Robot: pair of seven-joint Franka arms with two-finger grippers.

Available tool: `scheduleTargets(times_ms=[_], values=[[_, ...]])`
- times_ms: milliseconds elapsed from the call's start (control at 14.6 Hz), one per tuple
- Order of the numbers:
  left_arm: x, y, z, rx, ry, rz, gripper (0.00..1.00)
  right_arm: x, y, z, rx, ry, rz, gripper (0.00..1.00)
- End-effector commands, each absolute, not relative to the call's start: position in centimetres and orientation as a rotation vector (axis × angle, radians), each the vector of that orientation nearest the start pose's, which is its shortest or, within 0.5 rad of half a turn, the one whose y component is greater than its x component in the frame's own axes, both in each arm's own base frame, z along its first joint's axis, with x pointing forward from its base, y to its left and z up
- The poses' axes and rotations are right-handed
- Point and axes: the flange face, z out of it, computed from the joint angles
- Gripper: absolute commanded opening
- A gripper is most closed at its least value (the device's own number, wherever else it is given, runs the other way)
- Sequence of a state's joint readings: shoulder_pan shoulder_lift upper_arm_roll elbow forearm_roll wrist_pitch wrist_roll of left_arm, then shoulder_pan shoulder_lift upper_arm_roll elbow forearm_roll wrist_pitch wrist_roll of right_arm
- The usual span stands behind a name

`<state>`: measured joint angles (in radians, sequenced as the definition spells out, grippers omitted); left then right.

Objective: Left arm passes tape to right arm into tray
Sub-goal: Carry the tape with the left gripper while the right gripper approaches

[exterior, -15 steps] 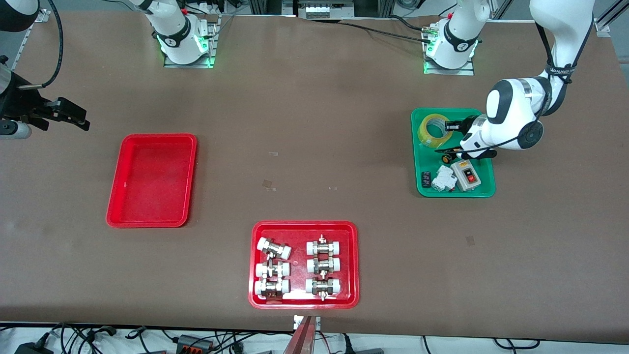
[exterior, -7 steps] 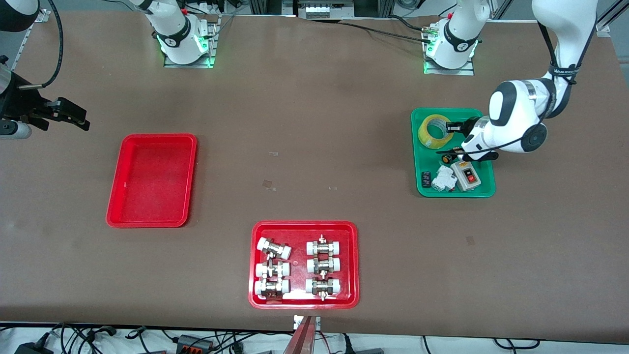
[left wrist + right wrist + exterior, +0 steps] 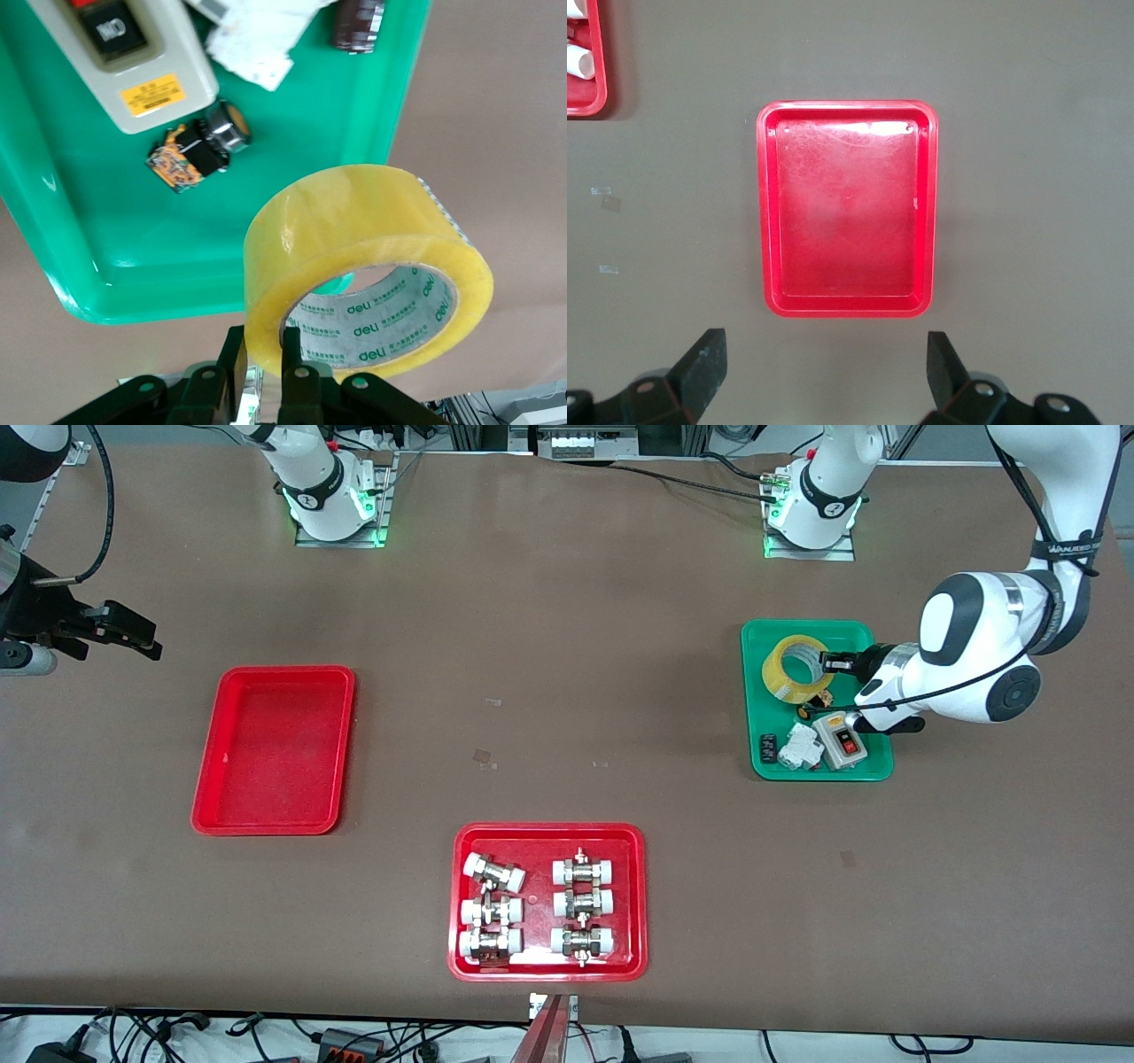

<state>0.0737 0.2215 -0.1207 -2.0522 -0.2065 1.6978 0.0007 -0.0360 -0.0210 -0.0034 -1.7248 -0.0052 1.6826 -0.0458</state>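
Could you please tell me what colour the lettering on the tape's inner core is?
Green on a pale core of the tape; the left wrist view shows it best.

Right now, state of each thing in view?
tape: gripped, lifted over green tray
left gripper: shut on tape wall
right gripper: open, waiting above red tray
red tray: nothing in it
fittings tray: holds pipe fittings

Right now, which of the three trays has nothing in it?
The plain red tray toward the right arm's end of the table. The other red tray holds pipe fittings, and the green tray holds small parts.
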Motion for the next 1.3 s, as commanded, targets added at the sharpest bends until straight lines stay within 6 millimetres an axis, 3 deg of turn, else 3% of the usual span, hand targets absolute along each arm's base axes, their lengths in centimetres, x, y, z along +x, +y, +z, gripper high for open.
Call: scheduleTargets(times_ms=[0,205,341,546,683,819,888,1092,1229], values=[[51.4,-8.5,33.2,-3.258,-0.107,0.986,0.01,54.7,-2.2,57.9,-3.154,-0.039,0.037,1.00],[51.2,-14.3,35.2,-3.353,-0.180,1.044,0.00,55.0,-1.8,57.4,-3.137,-0.033,0.045,1.00],[50.9,-19.7,37.4,-3.436,-0.235,1.127,0.00,56.1,-0.5,56.1,-3.046,-0.038,0.073,1.00],[51.6,-26.8,42.9,-3.551,-0.416,1.278,0.00,56.8,0.3,54.3,-3.002,-0.034,0.140,1.00],[52.1,-28.9,46.1,-3.641,-0.424,1.324,0.00,57.6,5.1,50.3,-2.976,-0.150,0.295,1.00],[51.6,-32.9,49.1,-3.736,-0.410,1.251,0.00,57.4,9.9,50.2,-2.970,-0.264,0.311,1.00],[51.5,-34.4,49.9,-3.784,-0.423,1.170,0.00,57.6,12.7,51.4,-2.914,-0.296,0.263,1.00],[51.4,-36.5,50.4,-3.814,-0.593,1.088,0.00,57.9,17.2,51.3,-2.672,-0.258,0.297,1.00],[51.5,-37.8,51.2,-3.847,-0.727,1.064,0.00,57.2,21.9,54.0,-2.590,-0.324,0.250,1.00]])
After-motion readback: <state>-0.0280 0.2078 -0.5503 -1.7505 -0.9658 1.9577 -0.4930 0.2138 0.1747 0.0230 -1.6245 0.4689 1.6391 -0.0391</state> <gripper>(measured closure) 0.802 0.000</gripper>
